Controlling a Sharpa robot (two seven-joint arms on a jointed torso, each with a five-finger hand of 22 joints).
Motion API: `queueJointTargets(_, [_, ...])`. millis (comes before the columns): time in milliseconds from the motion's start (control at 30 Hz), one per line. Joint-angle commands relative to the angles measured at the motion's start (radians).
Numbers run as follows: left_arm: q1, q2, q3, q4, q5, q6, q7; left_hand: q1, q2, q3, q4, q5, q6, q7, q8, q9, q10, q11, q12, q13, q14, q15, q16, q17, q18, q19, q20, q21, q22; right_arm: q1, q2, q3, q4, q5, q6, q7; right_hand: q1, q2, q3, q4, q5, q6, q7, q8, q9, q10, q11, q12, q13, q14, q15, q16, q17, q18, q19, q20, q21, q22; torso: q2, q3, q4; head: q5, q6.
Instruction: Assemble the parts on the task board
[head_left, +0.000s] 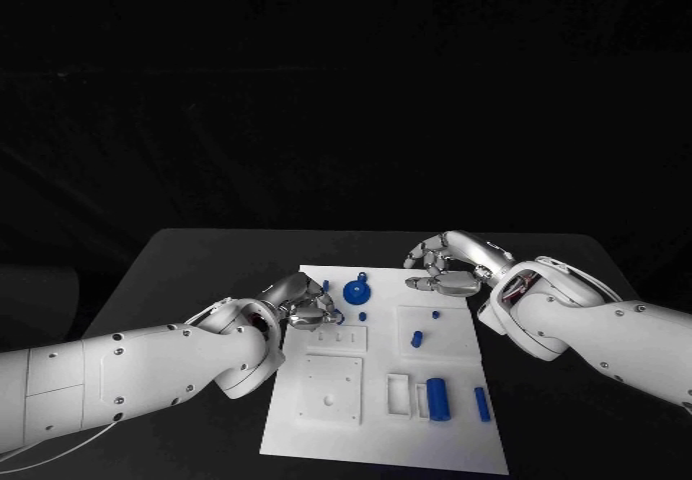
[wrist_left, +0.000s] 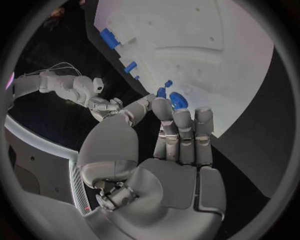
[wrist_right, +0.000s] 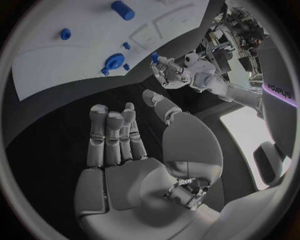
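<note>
- The black table (head_left: 188, 270) carried the white task board (head_left: 325, 440), which lay lengthwise in its middle, running from the near edge toward the far side.
- The left hand (head_left: 300, 300) hovered over the board's left edge, near its far end. Its fingers were drawn together, and in the right wrist view a small blue part (wrist_right: 154, 56) sat pinched at its fingertips.
- The right hand (head_left: 450, 268) hung above the far right corner of the board. Its fingers were loosely bent and apart, and its own wrist view showed nothing in them.
- A round blue disc part (head_left: 358, 292) lay on the far end of the board, between the two hands and just beside the left fingers.
- A thick blue cylinder (head_left: 438, 399) stood out at the near right of the board, beside a white rectangular slot (head_left: 398, 395).
- A thinner blue pin (head_left: 482, 404) lay to the right of that cylinder, close to the board's right edge.
- A short blue peg (head_left: 417, 339) stood at mid-board, on the right half.
- A tiny blue stud (head_left: 362, 316) sat just nearer than the disc.
</note>
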Motion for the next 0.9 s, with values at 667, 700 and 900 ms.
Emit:
queueJointTargets(667, [-0.004, 0.035, 0.001, -0.029, -0.111, 0.158, -0.127, 0.002, -0.017, 0.009, 0.04, -0.011, 0.124, -0.039, 0.014, 0.0, 0.008, -0.006, 0.003, 0.006, 0.054, -0.042, 0.001, 0.003, -0.008, 0.006, -0.148, 0.003, 0.004, 0.0, 0.002, 0.001, 0.004, -0.001, 0.008, -0.005, 0.009, -0.003, -0.01, 0.001, 0.031, 0.002, 0.005, 0.007, 0.003, -0.006, 0.0, -0.008, 0.002, -0.007, 0.0, -0.002, -0.002, 0.037, -0.002, 0.006, -0.009, 0.011, 0.0, 0.0009, -0.0005, -0.002, -0.017])
queueJointTargets(700, [-0.004, 0.037, 0.001, -0.031, -0.113, 0.161, -0.131, 0.001, -0.017, 0.009, 0.041, -0.011, 0.125, -0.04, 0.014, 0.0, 0.008, -0.006, 0.004, 0.006, 0.054, -0.042, 0.001, 0.004, -0.008, 0.006, -0.148, 0.003, 0.004, 0.0, 0.002, 0.001, 0.005, -0.001, 0.008, -0.005, 0.009, -0.003, -0.01, 0.001, 0.032, 0.002, 0.005, 0.007, 0.003, -0.006, 0.0, -0.008, 0.002, -0.007, 0.0, -0.002, -0.002, 0.037, -0.002, 0.006, -0.009, 0.011, 0.0, 0.0007, -0.0006, -0.001, -0.017])
queueJointTargets(900, [-0.004, 0.048, 0.001, -0.045, -0.124, 0.177, -0.144, 0.0, -0.016, 0.005, 0.044, -0.013, 0.132, -0.041, 0.017, -0.001, 0.011, -0.007, 0.01, 0.01, 0.056, -0.042, 0.006, 0.007, -0.008, 0.006, -0.148, 0.004, 0.006, 0.0, 0.003, 0.001, 0.005, -0.001, 0.008, -0.007, 0.009, -0.003, -0.011, 0.002, 0.037, 0.002, 0.005, 0.008, 0.003, -0.006, 0.0, -0.008, 0.002, -0.007, 0.0, -0.002, -0.002, 0.037, -0.002, 0.006, -0.009, 0.011, 0.0, 0.0004, -0.0007, -0.003, -0.019])
